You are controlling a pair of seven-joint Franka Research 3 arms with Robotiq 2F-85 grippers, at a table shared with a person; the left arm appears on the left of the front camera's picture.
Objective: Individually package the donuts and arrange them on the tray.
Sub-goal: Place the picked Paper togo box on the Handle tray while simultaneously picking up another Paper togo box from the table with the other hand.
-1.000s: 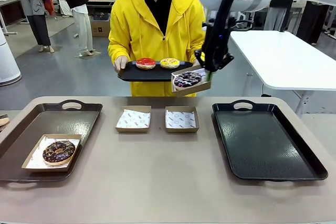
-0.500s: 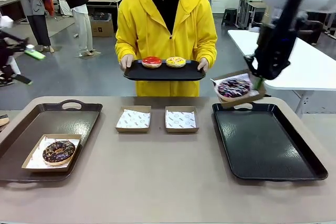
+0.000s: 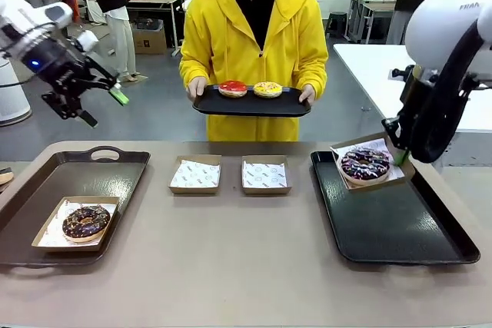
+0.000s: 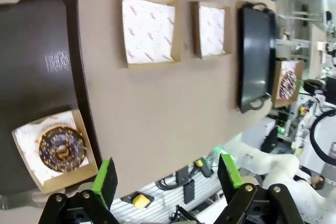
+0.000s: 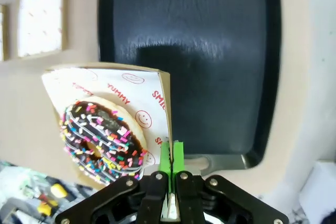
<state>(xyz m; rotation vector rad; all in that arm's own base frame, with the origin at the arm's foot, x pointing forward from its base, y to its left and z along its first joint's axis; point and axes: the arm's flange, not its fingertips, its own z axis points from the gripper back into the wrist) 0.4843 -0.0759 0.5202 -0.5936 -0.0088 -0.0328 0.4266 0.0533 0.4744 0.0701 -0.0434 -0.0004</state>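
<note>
My right gripper (image 3: pixel 400 157) is shut on the edge of a paper-lined box (image 3: pixel 384 146) holding the dark-iced sprinkled donut (image 3: pixel 365 163), just above the far end of the black right tray (image 3: pixel 400 228). The right wrist view shows the gripper (image 5: pixel 170 167) pinching the box wall beside that donut (image 5: pixel 102 137). My left gripper (image 3: pixel 102 109) hangs open in the air at the far left, its open fingers (image 4: pixel 105 181) framing the table from above. A boxed chocolate donut (image 3: pixel 85 221) sits in the brown left tray (image 3: pixel 46 182). The person's tray (image 3: pixel 250 105) carries a red donut (image 3: pixel 232 88) and a yellow donut (image 3: pixel 267 89).
Two empty paper-lined boxes (image 3: pixel 195 173) (image 3: pixel 266 173) stand side by side at the table's far middle, also seen from above as boxes (image 4: pixel 149 30) (image 4: pixel 212 30). A white table (image 3: pixel 384 74) stands behind on the right.
My right arm has carried the boxed sprinkled donut from beside the person's tray rightward and down over the right tray. My left arm has swung into view at the upper left.
</note>
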